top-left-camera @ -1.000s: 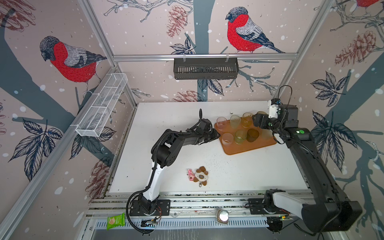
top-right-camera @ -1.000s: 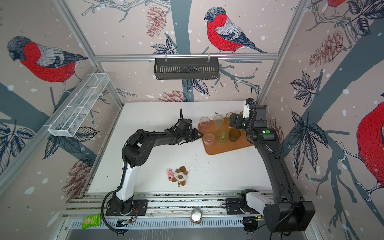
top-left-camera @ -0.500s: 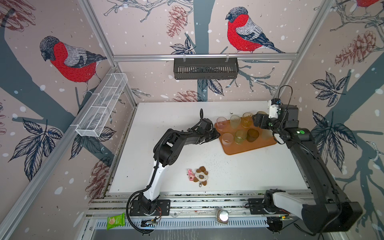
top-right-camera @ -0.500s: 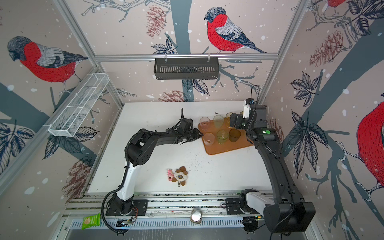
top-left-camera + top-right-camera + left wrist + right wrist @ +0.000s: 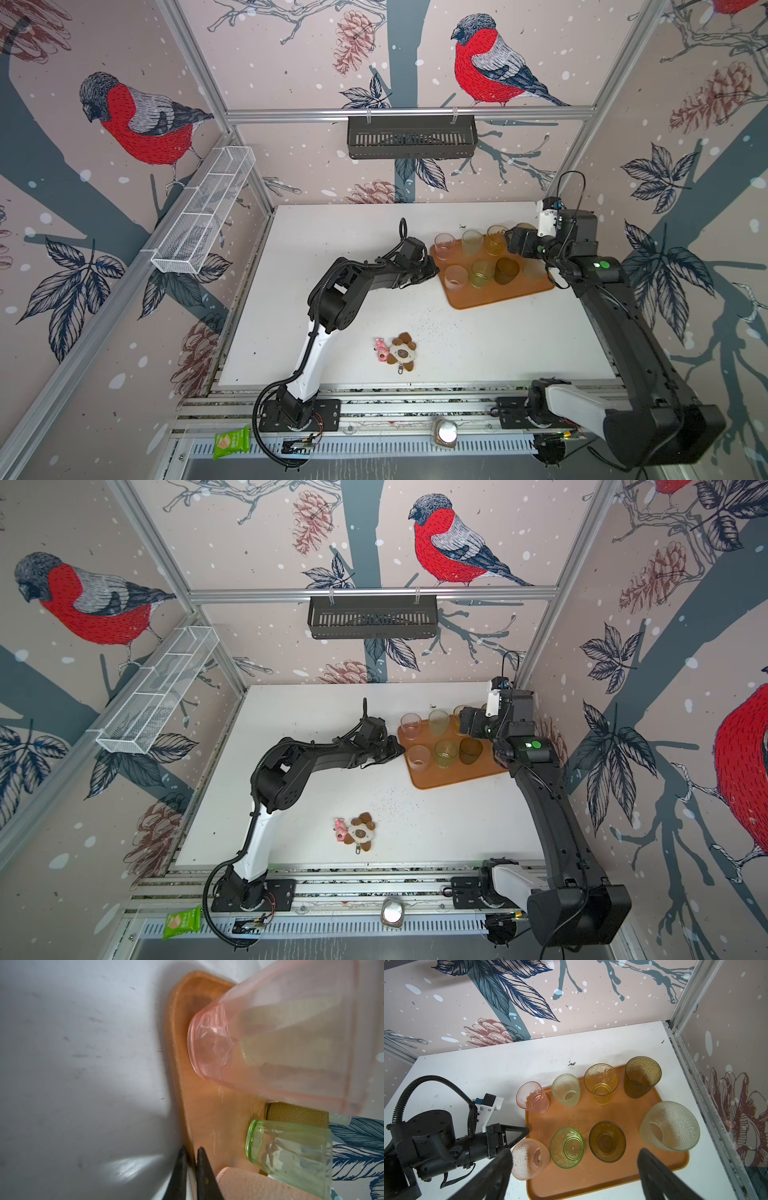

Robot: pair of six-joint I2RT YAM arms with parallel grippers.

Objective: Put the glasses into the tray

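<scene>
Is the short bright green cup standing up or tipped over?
Standing up. The bright green glass sits base-down on the tray, with its open mouth facing up.

tray (image 5: 602, 1109): orange-brown, smooth, satin sheen, fine scratches; plastic or wood, can't tell
smooth pink tumbler (image 5: 532, 1098): clear, glossy, plain wall
pebbled pink tumbler (image 5: 529, 1159): dimpled, frosted
pale green tumbler (image 5: 566, 1089): dimpled, frosted
amber tumbler (image 5: 601, 1083): clear, glossy, faceted wall
tall brown tumbler (image 5: 641, 1077): hammered dimples, glossy
green tumbler (image 5: 568, 1148): clear, glossy, raised leaf relief
short brown tumbler (image 5: 607, 1141): dimpled
cream tumbler (image 5: 669, 1126): coarse pebbling, frosted
tabletop (image 5: 477, 1068): white, matt, scuffed and speckled
frame rails (image 5: 291, 114): bare aluminium extrusion, brushed
wire-mesh basket (image 5: 203, 218): white-coated metal mesh
slotted basket (image 5: 411, 139): matt black sheet metal
cable conduit (image 5: 428, 1078): black corrugated plastic
plush toy (image 5: 401, 353): soft fabric
</scene>
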